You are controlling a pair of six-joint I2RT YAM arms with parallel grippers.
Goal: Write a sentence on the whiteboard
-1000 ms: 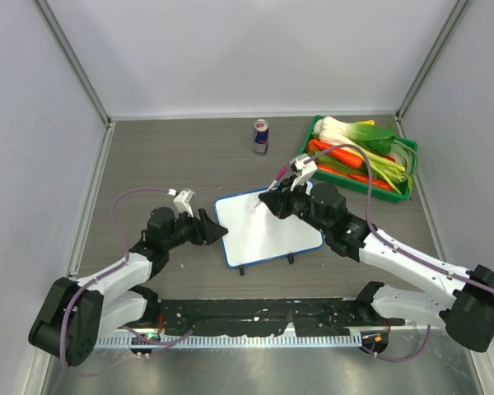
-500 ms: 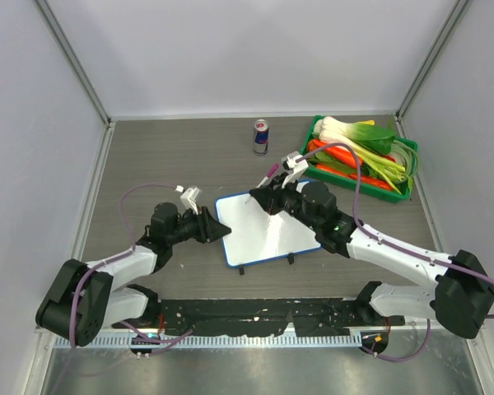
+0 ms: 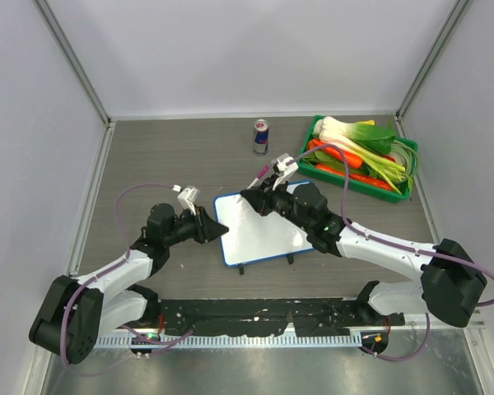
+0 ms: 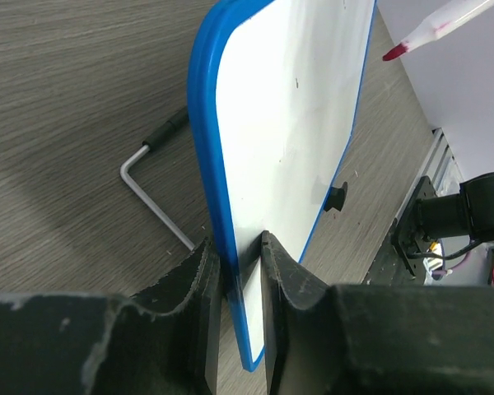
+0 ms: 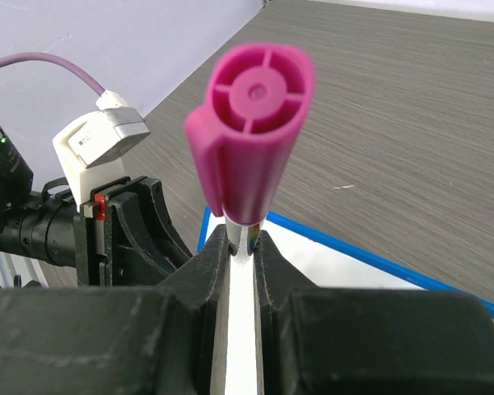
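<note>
though glossy, a round-cornered, blue-rimmed whiteboard (image 3: 267, 239)

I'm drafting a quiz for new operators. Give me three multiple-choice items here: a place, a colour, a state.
1. Where is the can? A in the tray; B standing beyond the whiteboard; C in a gripper.
2. The marker cap is: A green; B black; C magenta.
3. The left gripper is: A wide open; B closed on the whiteboard's rim; C holding the marker.
Answers: B, it stands apart, past the board's far edge; C, the right wrist view shows magenta; B, its fingers flank the blue rim.
</note>
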